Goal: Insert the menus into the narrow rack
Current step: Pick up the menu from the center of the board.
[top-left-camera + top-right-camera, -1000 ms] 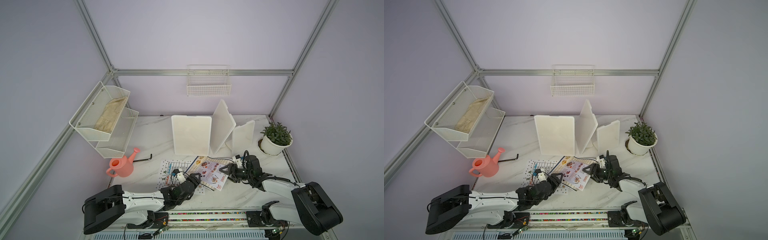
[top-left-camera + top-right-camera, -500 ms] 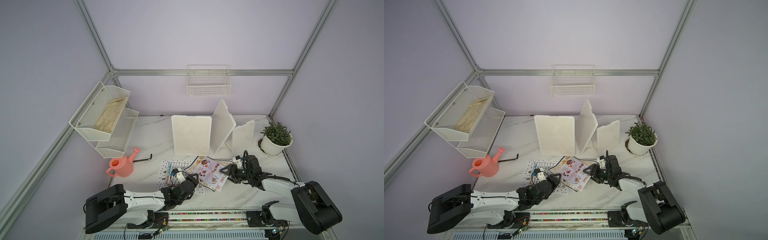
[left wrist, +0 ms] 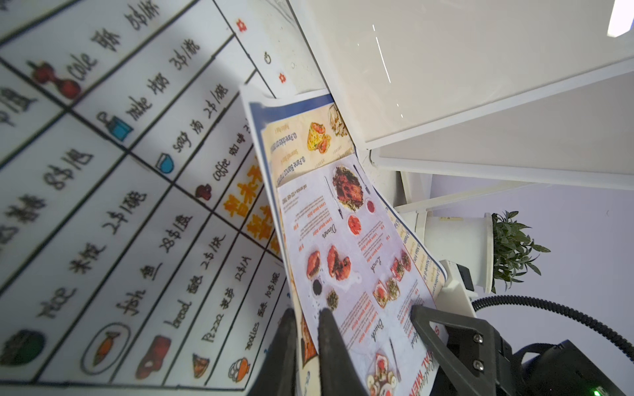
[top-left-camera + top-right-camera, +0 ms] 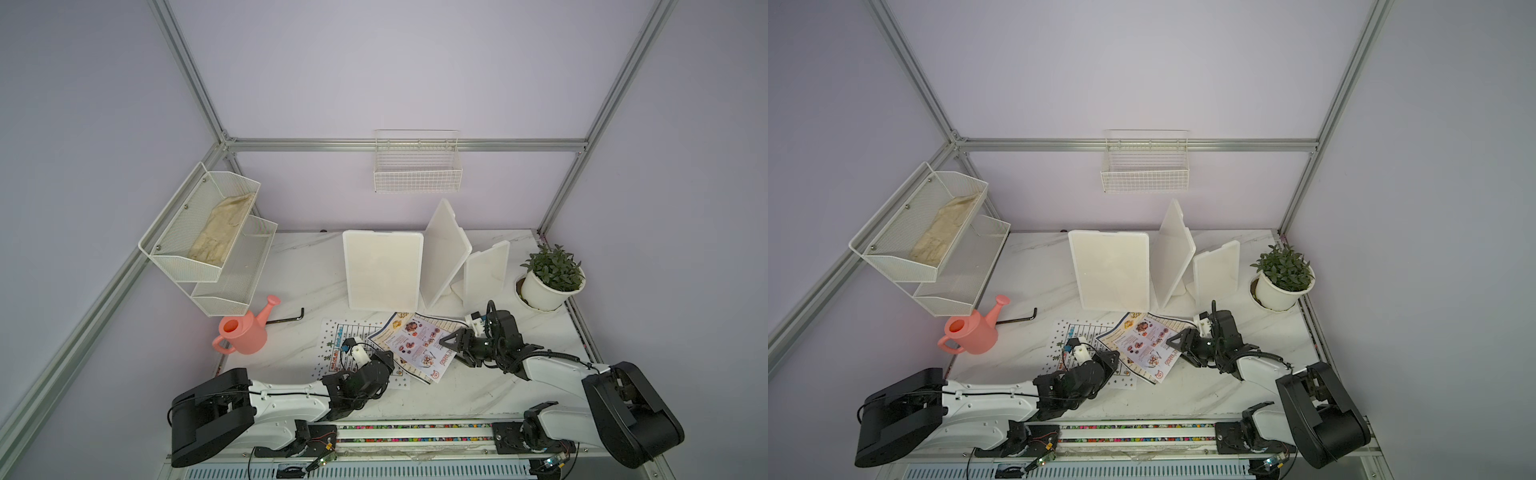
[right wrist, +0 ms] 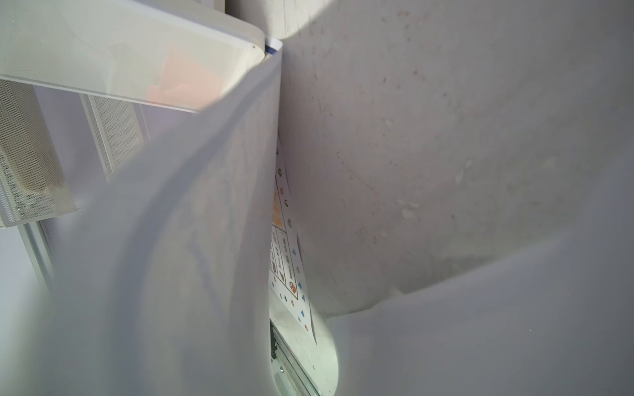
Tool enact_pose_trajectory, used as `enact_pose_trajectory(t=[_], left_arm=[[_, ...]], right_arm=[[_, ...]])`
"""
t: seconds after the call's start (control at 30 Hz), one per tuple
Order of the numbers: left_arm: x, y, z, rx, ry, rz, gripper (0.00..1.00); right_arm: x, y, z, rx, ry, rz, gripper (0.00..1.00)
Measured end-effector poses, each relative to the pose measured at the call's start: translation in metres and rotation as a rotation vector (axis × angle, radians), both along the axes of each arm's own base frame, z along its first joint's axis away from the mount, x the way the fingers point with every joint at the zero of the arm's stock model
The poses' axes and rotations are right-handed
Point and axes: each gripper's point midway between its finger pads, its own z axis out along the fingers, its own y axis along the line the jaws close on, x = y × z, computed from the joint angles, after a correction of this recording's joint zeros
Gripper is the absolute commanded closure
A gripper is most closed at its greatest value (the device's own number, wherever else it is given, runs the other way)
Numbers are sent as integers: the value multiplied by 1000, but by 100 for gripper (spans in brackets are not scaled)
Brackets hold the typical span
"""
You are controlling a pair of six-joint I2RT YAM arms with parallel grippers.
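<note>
The menus lie at the table's front. A white grid menu (image 4: 334, 345) is flat, and overlapping it on the right is a blue-bordered menu (image 4: 392, 332) with a pale leaflet (image 4: 419, 343) on top. My left gripper (image 3: 307, 343) is shut on the near edge of the blue-bordered menu and leaflet, which rise off the grid menu (image 3: 120, 205). My right gripper (image 4: 449, 345) is open at their right edge, one finger (image 3: 442, 339) over the leaflet. In the right wrist view, blurred paper (image 5: 171, 257) hides its jaws. The narrow wire rack (image 4: 417, 168) hangs on the back wall.
Three white boards (image 4: 382, 270) stand just behind the menus. A potted plant (image 4: 548, 286) is at the right. On the left are a pink watering can (image 4: 243, 332), a hex key (image 4: 286, 318) and a two-tier mesh shelf (image 4: 208, 245) holding cloth.
My left gripper's fingers have closed onto the near edge of the blue-bordered menu and leaflet. The right gripper has stayed where it was.
</note>
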Motion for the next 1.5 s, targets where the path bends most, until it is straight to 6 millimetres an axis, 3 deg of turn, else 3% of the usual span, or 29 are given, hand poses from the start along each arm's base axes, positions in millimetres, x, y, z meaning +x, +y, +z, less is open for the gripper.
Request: enact_pose_trajectory(t=[0.17,0.3,0.47,0.67,0.9,1.07,1.23,1.37,1.5], left_arm=[[-2,4,-5,23,15,3,100],[-3,6,-9,36,20,4,100],[-6,16,-15,65,27,11,100],[-8,22,-10,69,25,16,100],[-12,34,-4,70,22,20,100],[-16,45,-3,82,19,27,100],[-17,50,-2,92,13,32,100],[-17,52,-3,99,11,33,100],[-16,53,-5,110,3,29,100]], right_arm=[[-1,-1,-1,-6,6,-1,38],[-2,-2,-4,-20,14,1,33],[2,-6,-2,-70,-3,-5,19],[12,-14,6,-149,-49,-23,17],[13,-30,-3,-268,-37,-53,16],[16,-34,2,-299,-67,-48,10],[18,-26,12,-273,-112,5,11],[19,-17,18,-247,-136,62,23],[14,-7,13,-202,-114,121,28]])
